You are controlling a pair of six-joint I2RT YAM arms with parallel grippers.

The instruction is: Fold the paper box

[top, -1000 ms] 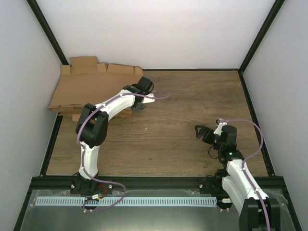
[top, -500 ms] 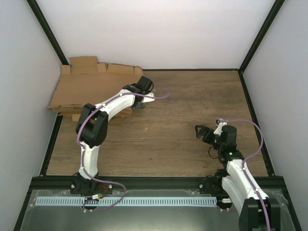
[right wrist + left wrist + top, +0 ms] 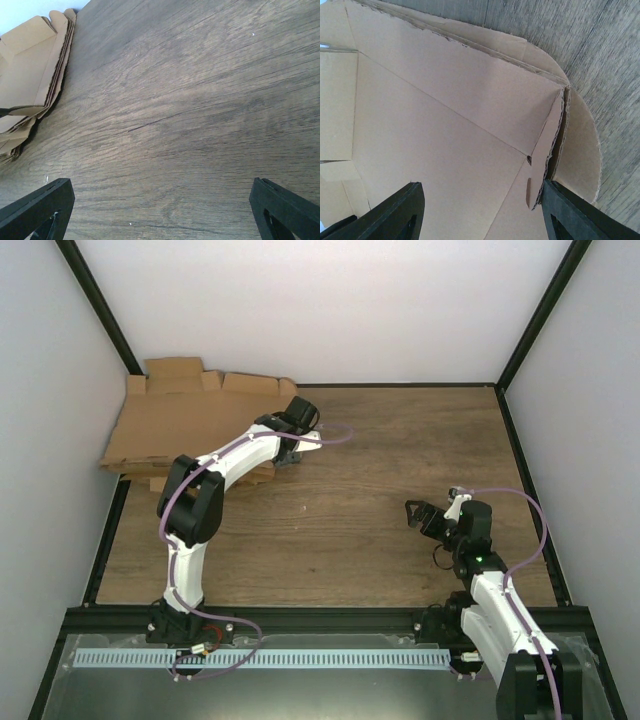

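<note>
well, the left gripper (image 3: pixel 482 186) has its jaws standing partly apart, not clamped on anything i can make out. its two black fingers (image 3: pixel 395 215) straddle a corner of the paper box (image 3: pixel 445 135), which lies flat as the top sheet of the cardboard pile (image 3: pixel 150 435) in the upper left of the overhead view, tucked into the back corner. the finger at the lower right of the wrist view sits right at the ragged edge of that sheet, beside a small slot cut into it; whether it touches the edge i cannot tell. the right gripper (image 3: pixel 420 517) is spread wide, holding nothing, hanging over the wooden table (image 3: pixel 380 450) in the lower right of the overhead view, well apart from the pile. counting up: two arms, two grippers, two fingers on each, one pile of brown blanks. several layered edges show at the pile's side in the upper left of the right wrist view, but the sheets are too tightly stacked to number
</note>
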